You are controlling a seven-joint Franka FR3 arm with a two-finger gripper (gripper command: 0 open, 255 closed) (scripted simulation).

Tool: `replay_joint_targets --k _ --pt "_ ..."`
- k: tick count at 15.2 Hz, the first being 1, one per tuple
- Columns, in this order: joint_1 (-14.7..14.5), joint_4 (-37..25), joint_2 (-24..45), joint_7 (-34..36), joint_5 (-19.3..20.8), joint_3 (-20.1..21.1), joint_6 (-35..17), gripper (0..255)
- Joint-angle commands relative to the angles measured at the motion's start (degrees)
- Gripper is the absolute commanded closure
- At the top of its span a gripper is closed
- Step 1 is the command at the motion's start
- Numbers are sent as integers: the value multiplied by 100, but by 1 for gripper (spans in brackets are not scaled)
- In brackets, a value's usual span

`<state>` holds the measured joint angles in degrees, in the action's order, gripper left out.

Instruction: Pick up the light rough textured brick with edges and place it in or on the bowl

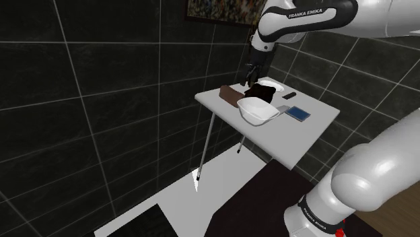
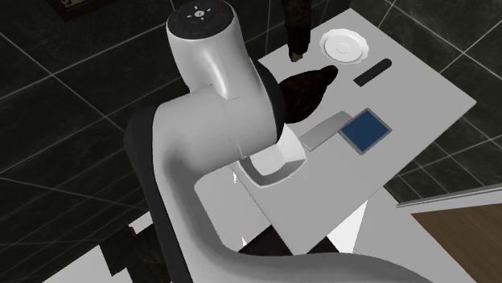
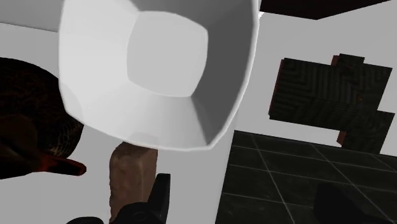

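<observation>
A brown rough brick [image 1: 230, 95] lies near the table's far corner at the shoulder view's left, just behind the white bowl [image 1: 258, 110]. In the wrist view the brick [image 3: 130, 175] pokes out from under the bowl's rim [image 3: 219, 124], close to one finger [image 3: 159, 197]. My gripper [image 1: 250, 73] hangs above the brick and bowl, a little way off the table. Its fingers stand apart in the wrist view, so the gripper [image 3: 248, 191] is open with nothing held. In the second exterior view the bowl [image 2: 273, 165] peeks out beside my arm, and the brick [image 2: 298, 28] is hidden behind my arm.
A dark lumpy object [image 1: 260, 91] sits beside the brick. Behind it are a white plate [image 1: 276, 85], a black remote [image 1: 289, 95] and a blue book [image 1: 297, 113]. The white table [image 1: 316, 124] is small, with dark tiled walls beyond its edges. A grey slab [image 2: 322, 130] lies by the book.
</observation>
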<state>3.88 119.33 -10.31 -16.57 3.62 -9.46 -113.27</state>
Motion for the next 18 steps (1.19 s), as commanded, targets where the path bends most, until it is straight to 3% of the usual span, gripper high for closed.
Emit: replay_joint_targets --k 1,8,14,18 --pt "51 -283 465 -240 -111 -129 -122 0" --pt "310 -1528 2060 -946 -606 -345 -212 0" --pt "672 -2974 3526 -1422 -1017 -343 12 0" --pt "678 -2843 3596 -1435 -1036 -327 -187 0"
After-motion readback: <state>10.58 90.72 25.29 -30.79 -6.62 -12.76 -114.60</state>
